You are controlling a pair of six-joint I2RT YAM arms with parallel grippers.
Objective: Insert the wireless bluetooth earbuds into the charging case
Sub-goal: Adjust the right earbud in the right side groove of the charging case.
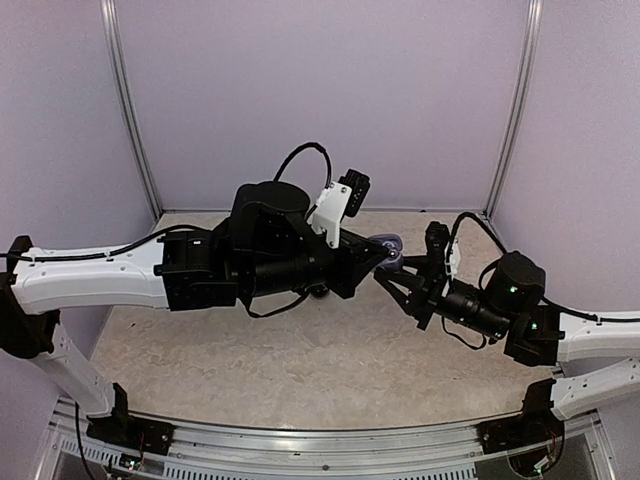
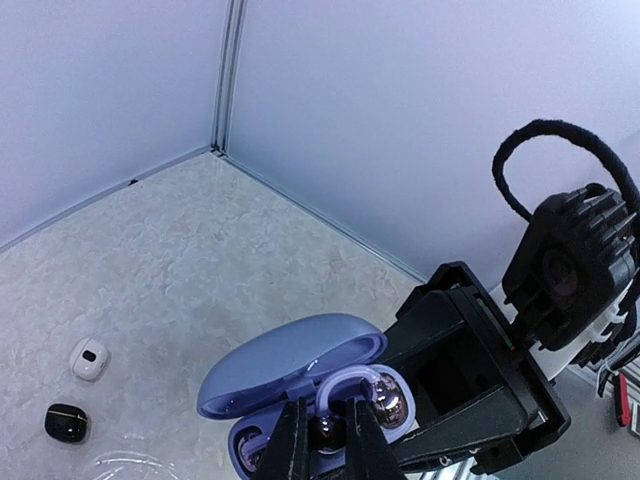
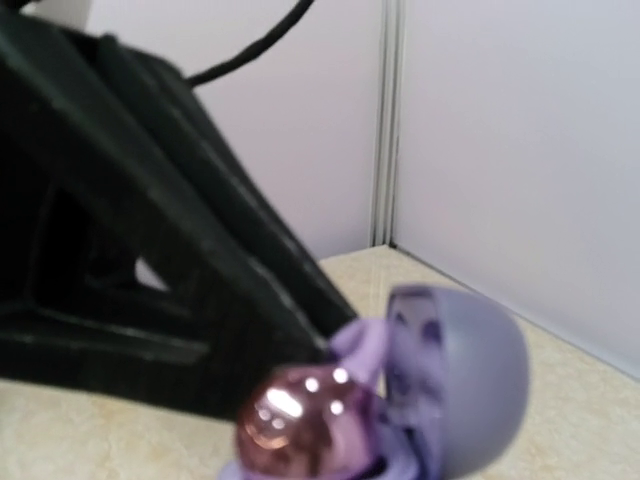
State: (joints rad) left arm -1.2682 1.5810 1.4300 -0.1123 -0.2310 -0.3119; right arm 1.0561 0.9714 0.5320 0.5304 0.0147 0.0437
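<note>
We see walls (image 1: 320, 100) closing the table (image 1: 300, 350) at 9, 12 and 3 o'clock, with upright posts (image 1: 130, 110) in the far corners and a metal rail (image 1: 320, 440) along 6 o'clock; the widest bare surface runs from the middle toward 6 and 8 o'clock, while the work sits close to the back wall at about 1 o'clock, where room is tight.

The left arm (image 1: 100, 275) reaches in long and high from 8 o'clock; the right arm (image 1: 590, 335) comes from 4 o'clock, its forearm angled toward 10; the two tips meet nose to nose.

The left gripper (image 2: 328, 442) has its fingers nearly together, pinching the earbud (image 2: 388, 402) by its dark, round end; the earbud's glossy pinkish body sits in the right well of the open lavender charging case (image 2: 290, 365).

The right gripper (image 1: 392, 268) is clamped on the case's base, as far as we can tell; its fingertips are hidden.

In the left wrist view, well apart from the case at its 9 o'clock, a small white piece (image 2: 88, 358) and a small black piece (image 2: 65, 423) lie near each other on the table; we cannot tell what they are.
</note>
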